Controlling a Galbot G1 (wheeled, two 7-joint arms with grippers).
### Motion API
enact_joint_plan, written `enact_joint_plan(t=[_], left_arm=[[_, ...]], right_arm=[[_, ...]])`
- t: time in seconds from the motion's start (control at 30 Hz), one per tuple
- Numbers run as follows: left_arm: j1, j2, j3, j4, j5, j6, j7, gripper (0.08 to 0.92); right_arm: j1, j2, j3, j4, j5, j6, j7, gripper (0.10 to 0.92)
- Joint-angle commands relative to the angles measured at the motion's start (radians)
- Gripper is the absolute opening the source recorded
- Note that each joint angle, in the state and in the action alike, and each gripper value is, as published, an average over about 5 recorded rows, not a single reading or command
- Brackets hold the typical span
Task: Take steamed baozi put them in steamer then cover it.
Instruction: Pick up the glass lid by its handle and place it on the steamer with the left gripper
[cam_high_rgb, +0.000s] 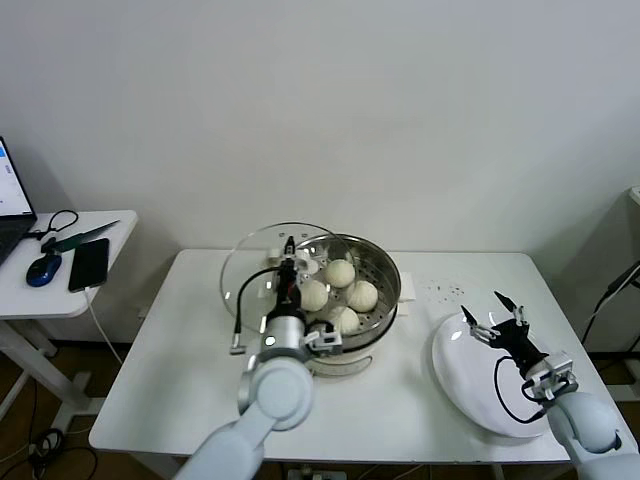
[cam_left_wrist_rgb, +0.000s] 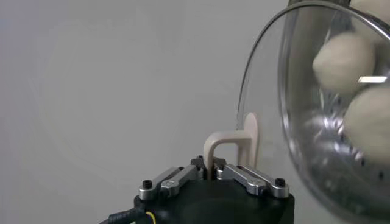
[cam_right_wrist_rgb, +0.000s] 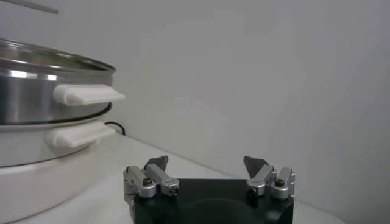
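The steamer (cam_high_rgb: 385, 268), a shiny steel pot on a cream base, stands mid-table with several cream-white steamed baozi (cam_high_rgb: 339, 272) on its perforated tray. The cover (cam_high_rgb: 248, 285), a clear glass lid, hangs tilted in the air over the steamer's left part. My left gripper (cam_high_rgb: 291, 262) is shut on its cream bar handle (cam_left_wrist_rgb: 226, 141). In the left wrist view the baozi (cam_left_wrist_rgb: 344, 59) show through the glass of the cover (cam_left_wrist_rgb: 304, 140). My right gripper (cam_high_rgb: 496, 318) stands open and empty over the white plate. The right wrist view shows the steamer (cam_right_wrist_rgb: 42, 82) off to one side of the right gripper (cam_right_wrist_rgb: 207, 165).
A flat white plate (cam_high_rgb: 480, 385) lies at the table's right front, near the edge. Dark specks (cam_high_rgb: 445, 290) dot the table right of the steamer. A side table (cam_high_rgb: 110, 235) on the far left carries a phone (cam_high_rgb: 88, 264), a mouse and cables.
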Motion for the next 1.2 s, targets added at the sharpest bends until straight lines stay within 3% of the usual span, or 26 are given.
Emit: enact_joint_plan(t=[0.03, 0.37, 1.2], left_arm=[[-0.096, -0.182, 0.117, 0.169, 0.040, 0.048, 0.005, 0.152], [-0.105, -0.221, 0.114, 0.246, 0.016, 0.048, -0.027, 0.152], [-0.111, -0.203, 0.079, 0.307, -0.022, 0.048, -0.050, 0.152]], right_arm=[[-0.015, 0.002, 0.012, -0.008, -0.012, 0.005, -0.003, 0.823], [-0.027, 0.012, 0.024, -0.014, -0.019, 0.012, -0.007, 0.823], [-0.034, 0.019, 0.027, -0.026, -0.040, 0.023, -0.019, 0.823]])
